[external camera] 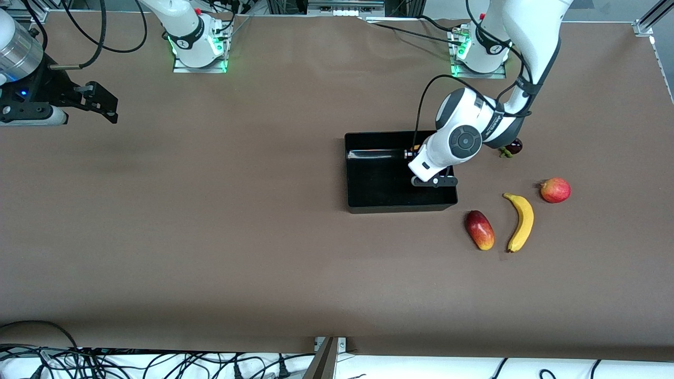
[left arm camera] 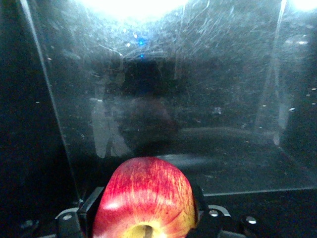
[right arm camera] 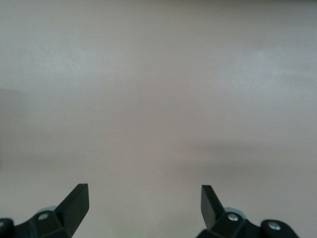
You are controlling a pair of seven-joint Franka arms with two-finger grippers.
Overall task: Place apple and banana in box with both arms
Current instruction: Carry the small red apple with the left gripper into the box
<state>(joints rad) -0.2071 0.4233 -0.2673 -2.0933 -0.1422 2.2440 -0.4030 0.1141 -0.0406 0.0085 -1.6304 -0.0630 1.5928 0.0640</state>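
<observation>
**Apple held down in box; banana waiting on bench**

Left gripper [left arm camera: 143, 218] clamped on apple [left arm camera: 144, 198], lowered inside box [external camera: 368, 202]. Stem dimple w/ yellow patch facing wrist cam, glossy black walls all round. Right gripper [right arm camera: 144, 203] spread wide & empty, hanging over bare bench [external camera: 210, 237] at right arm's end; waiting.

Banana [external camera: 521, 222] lying flat on bench, well apart from box toward left arm's end, between oblong red-yellow fruit [external camera: 479, 229] and round pinkish-red fruit [external camera: 555, 190]. Small dark fruit [external camera: 512, 147] farther from front cam, part hidden under left arm.

Handling, by judgement: apple firm, smooth, prob. slick & prone to roll once let go, so release low. Banana light, softer, bruisable; best pinched across mid-length, not at dark tips.

Views: front shows layout but wrist blocks apple & fingers mostly. Left wrist alone confirms grip; shows none of the bench fruit.
</observation>
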